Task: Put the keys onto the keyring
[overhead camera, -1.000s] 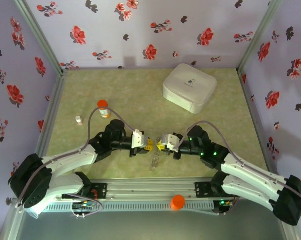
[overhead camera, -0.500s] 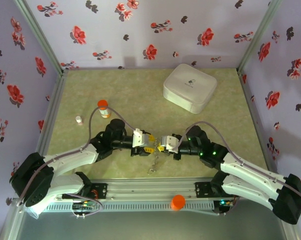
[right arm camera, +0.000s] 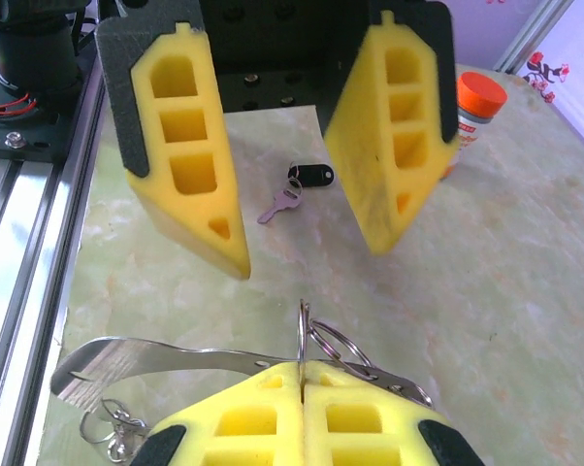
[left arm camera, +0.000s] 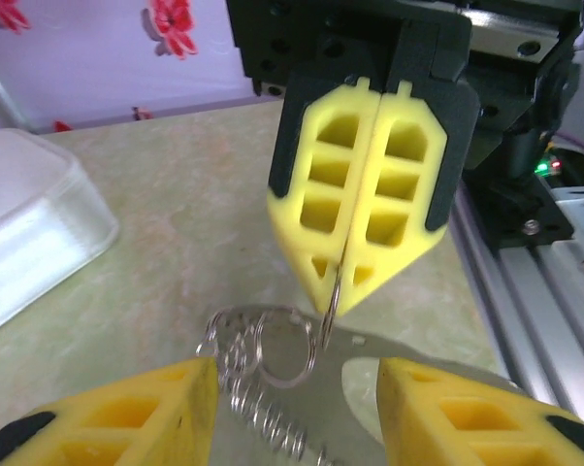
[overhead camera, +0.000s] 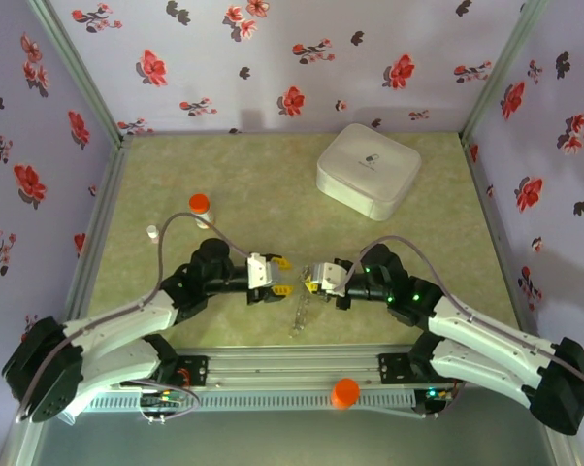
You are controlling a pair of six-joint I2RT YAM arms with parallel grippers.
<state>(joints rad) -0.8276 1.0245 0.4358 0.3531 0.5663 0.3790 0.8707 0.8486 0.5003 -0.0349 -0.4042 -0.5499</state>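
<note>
The right gripper [left arm camera: 337,286] is pressed together, pinching a thin ring of the keyring [left arm camera: 273,349] — the rest droops below. The left gripper [right arm camera: 307,245] stands spread just opposite; the keys [right arm camera: 292,195] lie beyond its fingers, on the table [right arm camera: 525,291].

top looks down; wrists face closely

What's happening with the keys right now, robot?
Left gripper open. Right gripper shut on keyring. Keys loose on table. Nothing blocks them.
</note>
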